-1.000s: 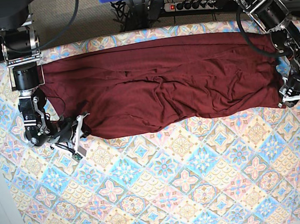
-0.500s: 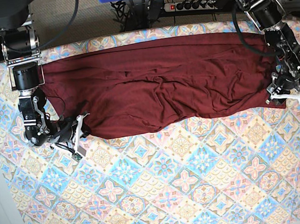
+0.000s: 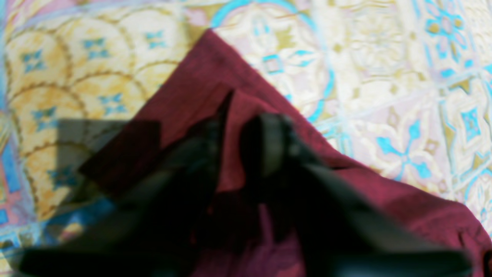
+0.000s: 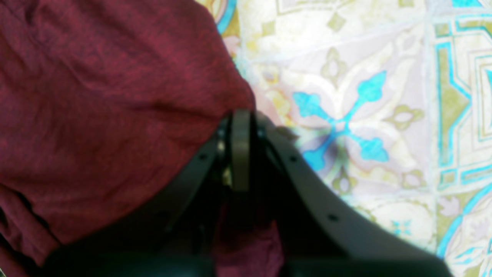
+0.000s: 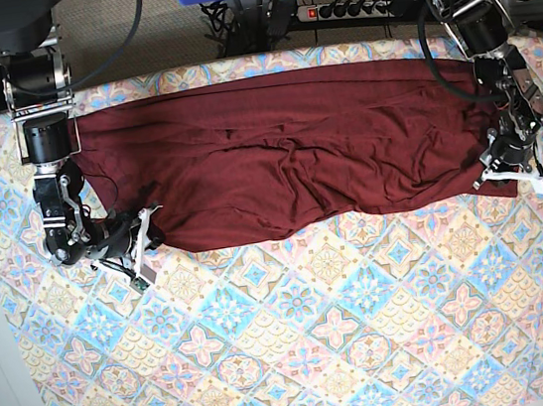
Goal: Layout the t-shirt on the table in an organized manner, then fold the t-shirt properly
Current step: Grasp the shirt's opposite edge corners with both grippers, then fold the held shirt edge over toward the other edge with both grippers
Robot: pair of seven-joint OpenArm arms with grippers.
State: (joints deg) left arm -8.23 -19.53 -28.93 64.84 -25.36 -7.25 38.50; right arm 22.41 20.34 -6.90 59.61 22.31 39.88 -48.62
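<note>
The t-shirt (image 5: 290,150) lies spread lengthwise across the far half of the bench (image 5: 300,339), wrinkled through its middle, its near edge uneven. The left fingers (image 3: 238,134) are closing on a pointed corner of the maroon cloth, a ridge of fabric standing between them; patterned cover shows ahead and to both sides of the tips. The right fingers (image 4: 240,146) are pressed together at the garment's edge, cloth gathered beneath and to one side, bare tile pattern on the other. In the base view both arms sit at opposite ends of the garment.
</note>
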